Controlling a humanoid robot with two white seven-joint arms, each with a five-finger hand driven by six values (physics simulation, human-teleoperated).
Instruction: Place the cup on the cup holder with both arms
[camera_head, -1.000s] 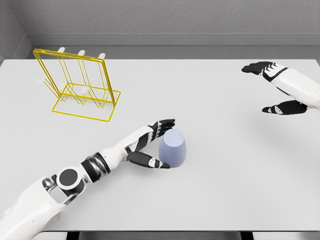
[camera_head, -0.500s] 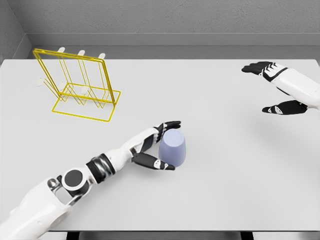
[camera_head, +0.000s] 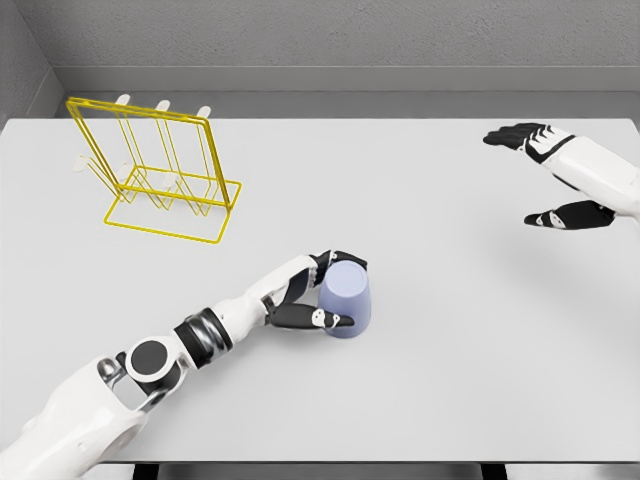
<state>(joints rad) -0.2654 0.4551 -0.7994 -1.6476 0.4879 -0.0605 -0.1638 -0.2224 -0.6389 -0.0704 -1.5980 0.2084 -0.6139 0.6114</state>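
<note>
1. A broad, flat, pale grey rectangular table top (camera_head: 450, 370) fills most of the view, its surface smooth and matt.
2. A rough, mid-grey back wall (camera_head: 330, 35) runs across the top of the picture behind the table's far edge.
3. A darker grey side wall (camera_head: 20, 60) meets it in the upper left corner.
4. A dark strip of floor (camera_head: 320, 471) shows below the table's near edge.

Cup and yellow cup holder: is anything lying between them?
Only the left robot hand: in the head view, otherwise just bare white table separates the cup from the cup holder. The left robot hand wraps the cup's near-left side.
</note>
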